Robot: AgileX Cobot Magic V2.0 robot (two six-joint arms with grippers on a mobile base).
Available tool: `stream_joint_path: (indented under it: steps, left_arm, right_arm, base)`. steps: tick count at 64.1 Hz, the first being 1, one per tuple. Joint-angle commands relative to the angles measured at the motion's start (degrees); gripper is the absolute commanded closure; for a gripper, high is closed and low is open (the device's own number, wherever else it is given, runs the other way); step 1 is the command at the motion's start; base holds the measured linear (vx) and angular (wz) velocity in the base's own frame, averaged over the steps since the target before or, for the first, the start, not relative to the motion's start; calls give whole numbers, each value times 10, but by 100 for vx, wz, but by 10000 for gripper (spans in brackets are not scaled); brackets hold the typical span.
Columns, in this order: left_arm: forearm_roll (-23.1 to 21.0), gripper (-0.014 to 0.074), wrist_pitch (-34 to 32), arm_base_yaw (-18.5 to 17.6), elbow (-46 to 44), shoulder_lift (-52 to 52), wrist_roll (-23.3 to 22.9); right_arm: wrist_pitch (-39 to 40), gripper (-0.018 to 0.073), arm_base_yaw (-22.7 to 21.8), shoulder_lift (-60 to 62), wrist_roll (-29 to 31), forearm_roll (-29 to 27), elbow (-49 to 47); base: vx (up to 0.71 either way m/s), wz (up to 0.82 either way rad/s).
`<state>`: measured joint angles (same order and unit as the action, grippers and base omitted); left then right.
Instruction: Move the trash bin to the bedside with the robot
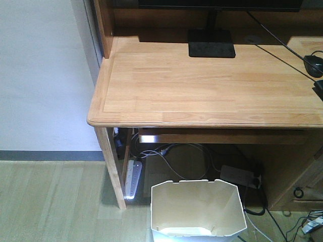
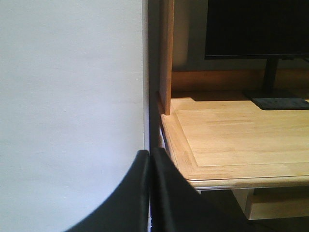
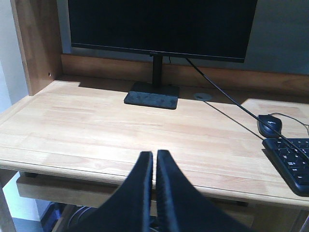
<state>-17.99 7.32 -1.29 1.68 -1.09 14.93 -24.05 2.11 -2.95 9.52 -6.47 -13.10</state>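
The white faceted trash bin stands on the wooden floor at the bottom of the front view, in front of the desk, its open notched rim toward me. No bed shows in any view. My left gripper is shut and empty, pointing at the white wall beside the desk's left corner. My right gripper is shut and empty, held in front of the desk's front edge. Neither gripper shows in the front view, and the bin shows in neither wrist view.
A light wooden desk fills the view ahead, with a monitor stand, a mouse and a keyboard. A white power strip and cables lie under it. A white wall is at the left.
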Motion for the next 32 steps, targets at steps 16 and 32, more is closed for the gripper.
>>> stream_joint_path:
  steps: [16,32]
  left_arm:
    - [-6,602,-37,-1,16,-5,-2]
    - [-6,602,-37,-1,16,-5,-2]
  right_arm:
    - [52,562,-1,-10,6,5,-16]
    - [73,562,-1,-10,6,5,-16]
  base:
    - [0,0]
    - [0,0]
